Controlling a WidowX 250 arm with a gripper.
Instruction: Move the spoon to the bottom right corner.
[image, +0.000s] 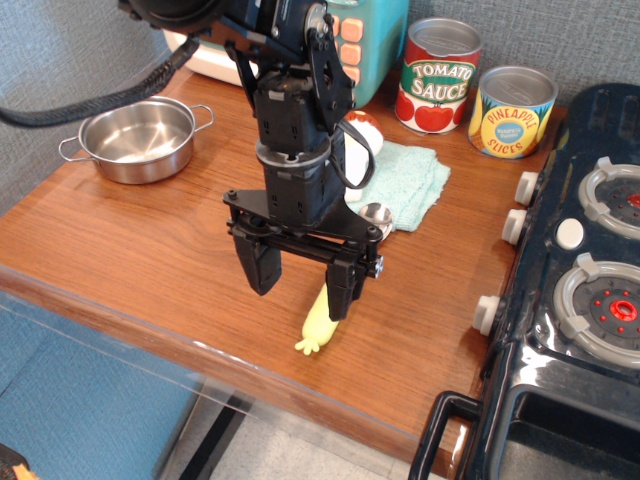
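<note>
The spoon (378, 213) is small and shiny; only its round bowl shows, at the edge of the green cloth (408, 183), the rest hidden behind my arm. My gripper (300, 284) hangs open and empty above the tabletop, left of the spoon. Its right finger stands over the yellow-green corn cob (318, 322). The bottom right corner (440, 385) of the brown tabletop lies next to the black toy stove (570, 300).
A two-handled steel pot (140, 140) sits at the back left. Tomato sauce can (438, 76) and pineapple can (512, 111) stand at the back. A teal-and-white toy appliance (365, 35) stands behind my arm. The table's front edge runs just below the corn.
</note>
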